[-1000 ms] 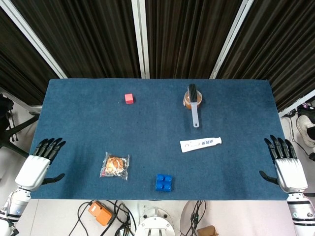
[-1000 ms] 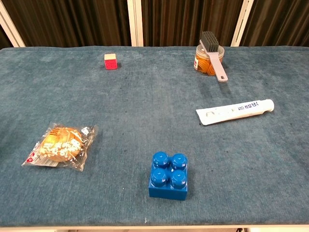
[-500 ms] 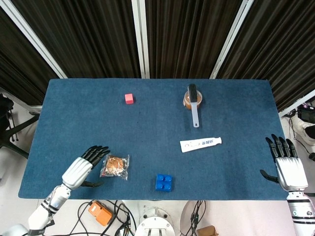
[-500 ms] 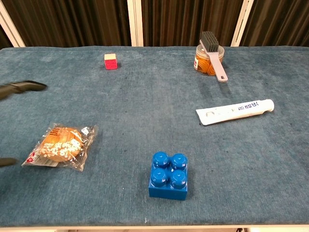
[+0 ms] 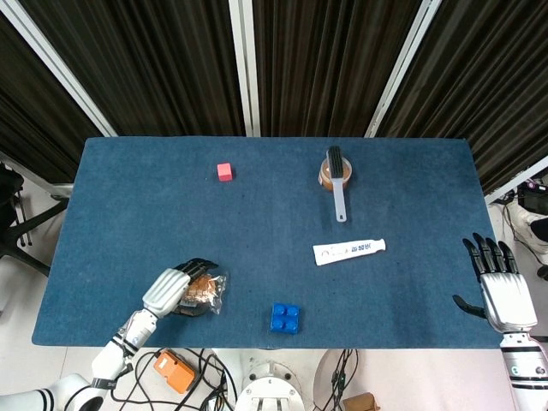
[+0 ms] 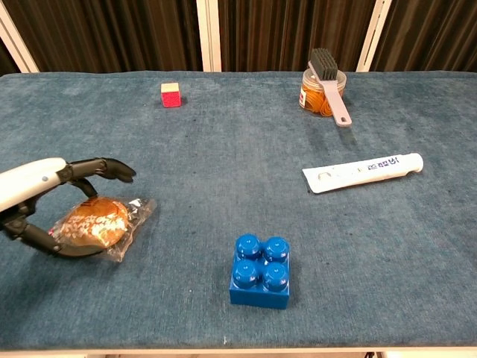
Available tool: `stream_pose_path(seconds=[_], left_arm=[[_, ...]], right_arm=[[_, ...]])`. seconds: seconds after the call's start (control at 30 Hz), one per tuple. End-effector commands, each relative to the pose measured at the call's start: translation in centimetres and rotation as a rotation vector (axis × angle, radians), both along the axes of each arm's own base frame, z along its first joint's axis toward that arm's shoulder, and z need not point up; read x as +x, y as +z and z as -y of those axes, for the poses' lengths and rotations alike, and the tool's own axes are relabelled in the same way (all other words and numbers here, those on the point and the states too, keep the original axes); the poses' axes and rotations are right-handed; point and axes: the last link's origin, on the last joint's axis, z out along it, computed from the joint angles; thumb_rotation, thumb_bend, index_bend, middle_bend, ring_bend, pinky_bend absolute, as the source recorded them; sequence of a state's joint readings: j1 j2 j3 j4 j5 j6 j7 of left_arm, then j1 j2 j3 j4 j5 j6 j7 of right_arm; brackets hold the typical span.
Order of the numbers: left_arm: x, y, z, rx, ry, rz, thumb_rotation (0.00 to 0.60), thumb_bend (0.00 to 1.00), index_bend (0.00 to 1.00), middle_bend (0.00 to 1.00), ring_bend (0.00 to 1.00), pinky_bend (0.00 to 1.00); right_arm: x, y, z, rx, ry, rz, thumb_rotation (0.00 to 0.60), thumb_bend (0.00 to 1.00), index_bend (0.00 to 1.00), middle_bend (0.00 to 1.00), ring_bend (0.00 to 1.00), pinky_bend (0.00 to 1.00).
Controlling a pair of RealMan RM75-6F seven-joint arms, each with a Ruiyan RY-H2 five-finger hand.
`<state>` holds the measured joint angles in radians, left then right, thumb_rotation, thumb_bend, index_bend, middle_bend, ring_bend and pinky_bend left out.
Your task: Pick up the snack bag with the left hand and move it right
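The snack bag [image 5: 205, 291] [image 6: 104, 221], clear plastic with an orange-brown snack inside, lies near the front left of the blue table [image 5: 257, 223]. My left hand [image 5: 171, 289] [image 6: 45, 198] is cupped around its left side. The fingers arch over the top of the bag and the thumb curls along its near edge. The fingers are apart and the bag still lies on the cloth. My right hand [image 5: 501, 291] hangs open past the table's right front corner, only in the head view.
A blue brick [image 5: 285, 318] [image 6: 260, 271] sits right of the bag near the front edge. Further right lies a white tube [image 5: 348, 251] [image 6: 363, 172]. At the back are a red cube [image 5: 224, 171] [image 6: 171, 95] and a brush on an orange jar [image 5: 336, 171] [image 6: 324, 86].
My left hand has swept in from the table's left edge to the snack bag and now curls around it. The bag has been nudged slightly. The right hand has stayed put.
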<state>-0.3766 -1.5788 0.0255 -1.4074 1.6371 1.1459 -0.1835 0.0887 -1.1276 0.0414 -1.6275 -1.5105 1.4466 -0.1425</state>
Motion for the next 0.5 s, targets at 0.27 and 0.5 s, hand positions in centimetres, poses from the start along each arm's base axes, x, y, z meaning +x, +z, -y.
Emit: stream_pose_path(seconds=[0.27,0.5], left_arm=[[0.2,-0.3,-0.9,0.051,0.005,-0.057,0.6,0.29,0.41,0.39,0.36,0.51],[1.0,0.4,-1.9,0.135,-0.022,-0.056,0.6,0.42,0.55,0.54,0.5,0.64]], right_arm=[[0.0,0.3,-0.1,-0.008,-0.003,0.007,0.6,0.3,0.0,0.0,0.0,0.0],[0.0,0.2,-0.1,-0.008,-0.004,0.008,0.6,0.3,0.0,0.0,0.0,0.0]])
